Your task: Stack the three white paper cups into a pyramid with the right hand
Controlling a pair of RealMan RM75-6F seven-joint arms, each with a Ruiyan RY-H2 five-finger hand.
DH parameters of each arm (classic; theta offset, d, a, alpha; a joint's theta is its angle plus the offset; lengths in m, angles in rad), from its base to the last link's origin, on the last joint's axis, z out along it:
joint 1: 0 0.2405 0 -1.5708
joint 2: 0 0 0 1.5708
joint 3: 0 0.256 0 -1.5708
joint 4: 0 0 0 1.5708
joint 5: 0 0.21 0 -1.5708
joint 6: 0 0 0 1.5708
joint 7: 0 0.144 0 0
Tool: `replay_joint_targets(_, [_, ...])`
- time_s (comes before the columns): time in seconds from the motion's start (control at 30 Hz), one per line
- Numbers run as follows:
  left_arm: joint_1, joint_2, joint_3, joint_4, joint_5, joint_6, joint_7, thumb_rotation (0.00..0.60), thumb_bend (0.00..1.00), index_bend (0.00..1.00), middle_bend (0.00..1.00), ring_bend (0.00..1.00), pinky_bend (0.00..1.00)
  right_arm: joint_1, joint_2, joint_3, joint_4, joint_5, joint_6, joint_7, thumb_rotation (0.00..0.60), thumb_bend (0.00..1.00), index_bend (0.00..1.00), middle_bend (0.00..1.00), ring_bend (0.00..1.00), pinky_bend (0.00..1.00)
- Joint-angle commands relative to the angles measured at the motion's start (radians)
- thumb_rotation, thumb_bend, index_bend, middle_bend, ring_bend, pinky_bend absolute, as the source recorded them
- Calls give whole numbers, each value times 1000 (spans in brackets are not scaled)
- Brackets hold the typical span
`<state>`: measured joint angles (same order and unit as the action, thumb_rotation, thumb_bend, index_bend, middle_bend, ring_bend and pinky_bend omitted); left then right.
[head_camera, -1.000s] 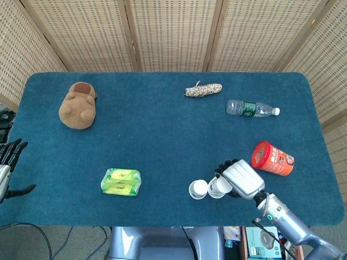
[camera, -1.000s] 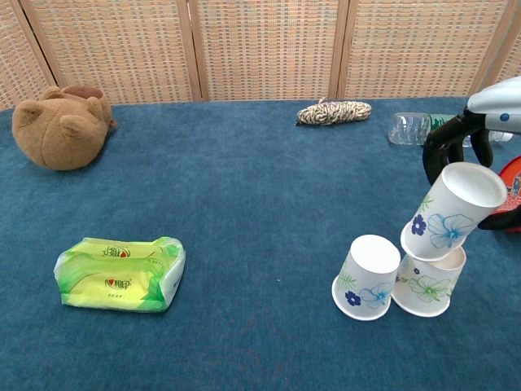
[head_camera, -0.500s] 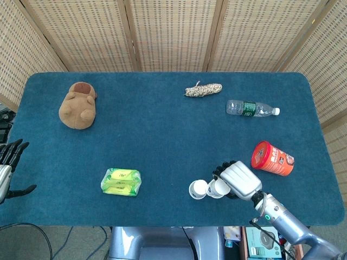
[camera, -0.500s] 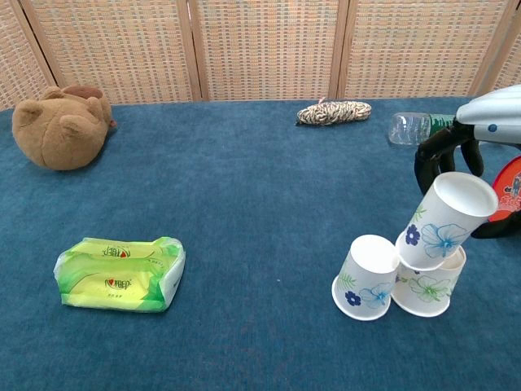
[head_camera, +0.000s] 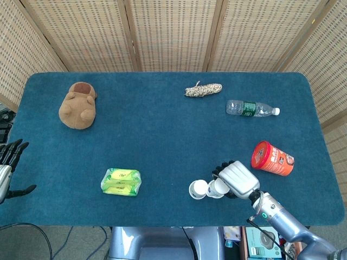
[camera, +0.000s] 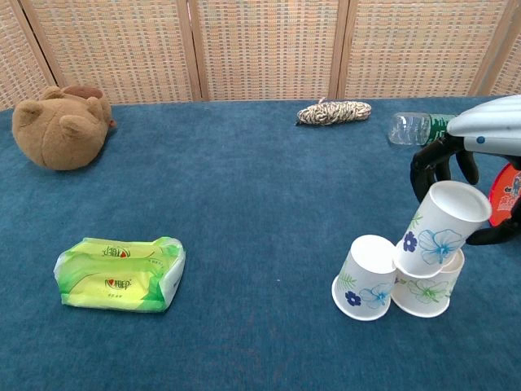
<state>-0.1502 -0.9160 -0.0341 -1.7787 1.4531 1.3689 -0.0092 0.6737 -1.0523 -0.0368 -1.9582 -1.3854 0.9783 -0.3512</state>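
bench (head_camera: 162, 135) under blue cloth fills both views, with woven screens (head_camera: 173, 32) behind it. its near edge is cut off in the chest view.

right hand (camera: 480, 175) comes in from the lower right; in the chest view most of it runs off the right edge, so only the silver back and dark curled fingers (camera: 427, 163) show. it grips the top cup (camera: 440, 230), which is tilted, base up and to the right. from the head view the hand (head_camera: 237, 181) covers most of that cup, and only a white rim pokes out.

left hand (head_camera: 10, 168) sits at the far left edge of the head view, off the bench, fingers spread and holding nothing; much of it is cut off.

plush toy (camera: 59, 126) lies at the far left. wet-wipe pack (camera: 120, 274) lies near the front left. red tub (head_camera: 272, 158) lies on its side to the right of the cups; in the chest view only a sliver shows behind the hand. water bottle (head_camera: 252, 108) lies on its side at the far right, partly hidden by the hand in the chest view. rope bundle (camera: 334, 112) lies near the back edge.

left base cup (camera: 368, 277) stands upside down. right base cup (camera: 425, 289) touches it and stands upside down, with the top cup's mouth lowered onto its base.
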Motion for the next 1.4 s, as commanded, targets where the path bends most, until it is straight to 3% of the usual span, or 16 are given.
replay_joint_targets(0.03, [0,0,0,0,0,-1,1,600,100,0,0,0,0,-3,-1,4,1,-4,-2,1,600,409,497,523,430,515])
replay_joint_targets(0.47, [0,1,1,-3,1,1,2,600,100,0,0,0,0,-12,-14,22,2,-11,-14,-10,600,409,495,507,430,515])
replay_joint_targets(0.57, [0,1,1,-2,2,1,0,600,100,0,0,0,0,-14,-14,22,2,-14,-19,-10,600,387,392,371,405,515])
replay_joint_targets(0.63, [0,1,1,-2,1,0,-2,600,99,0,0,0,0,-15,-14,22,2,-19,-21,-5,600,318,280,226,344,506])
replay_joint_targets(0.7, [0,2,1,-1,1,0,-2,600,99,0,0,0,0,-17,-12,23,2,-27,-21,7,600,275,221,170,304,488])
replay_joint_targets(0.8, [0,2,0,-1,1,1,-3,600,99,0,0,0,0,-21,-10,26,5,-45,-11,18,600,251,163,157,295,478])
replay_joint_targets(1.0, [1,3,1,-1,2,1,-5,600,99,0,0,0,0,-33,10,26,-9,-72,3,24,600,250,156,151,295,476])
replay_joint_targets(1.2, [4,4,3,0,7,7,-11,600,99,0,0,0,0,-103,103,19,-62,-157,128,47,600,237,156,138,293,410])
replay_joint_targets(1.3, [11,3,5,0,15,21,-13,600,100,0,0,0,0,-185,155,8,-45,-223,267,103,600,210,156,126,265,318])
replay_joint_targets(1.4, [16,-2,8,-1,24,31,-12,600,100,0,0,0,0,-231,157,6,-4,-252,346,138,600,150,136,67,154,170])
